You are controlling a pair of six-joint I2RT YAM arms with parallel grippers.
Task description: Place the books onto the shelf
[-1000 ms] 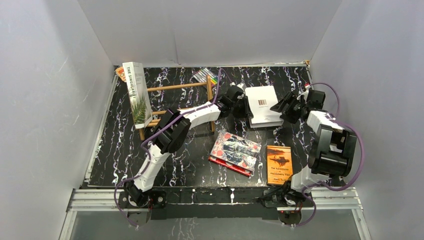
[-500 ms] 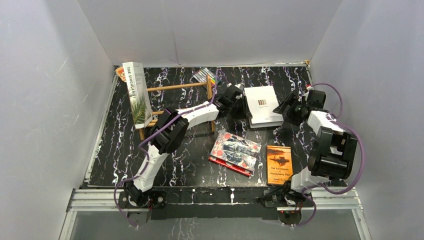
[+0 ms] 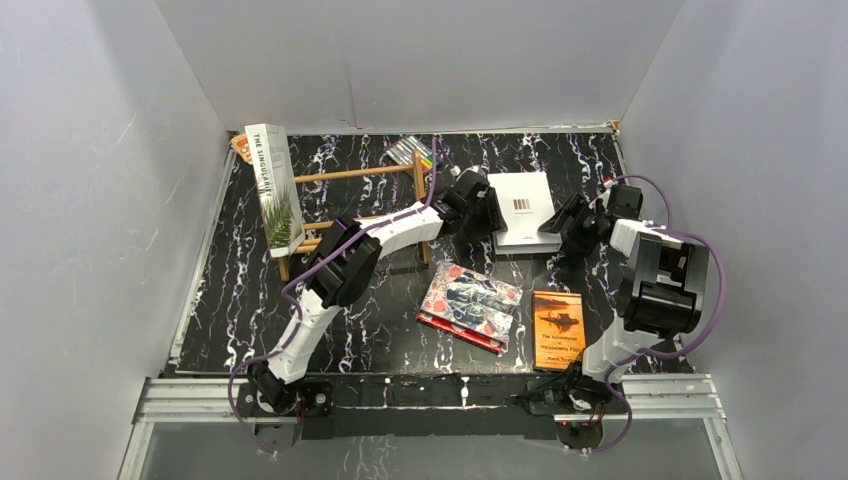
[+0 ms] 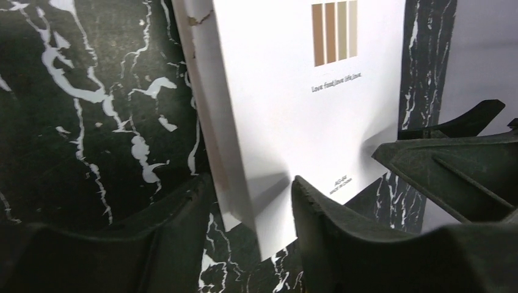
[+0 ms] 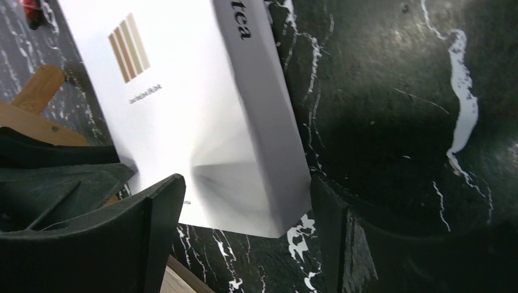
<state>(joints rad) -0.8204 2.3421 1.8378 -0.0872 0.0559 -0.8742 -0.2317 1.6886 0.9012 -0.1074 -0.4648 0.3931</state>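
Near bench point(image 3: 250, 300): orange book point(image 3: 558, 328) and blue book point(image 3: 475, 297) atop red book point(image 3: 455, 333) await shelving. Beyond, left tool point(image 3: 489, 214) and right tool point(image 3: 556, 222), jaws apart, straddle opposite edges of the plain white book point(image 3: 523, 212). Next, likely: clamp, lift, stand it on the shelf point(image 3: 350, 174) beside the palm-leaf book point(image 3: 275, 195).

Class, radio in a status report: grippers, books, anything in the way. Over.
Left gripper, right gripper open, flanking plain white book. Palm-leaf book on shelf. Left arm crosses shelf's right end.

Left claw point(image 3: 490, 212) and right claw point(image 3: 554, 222) face inward, jaws apart.
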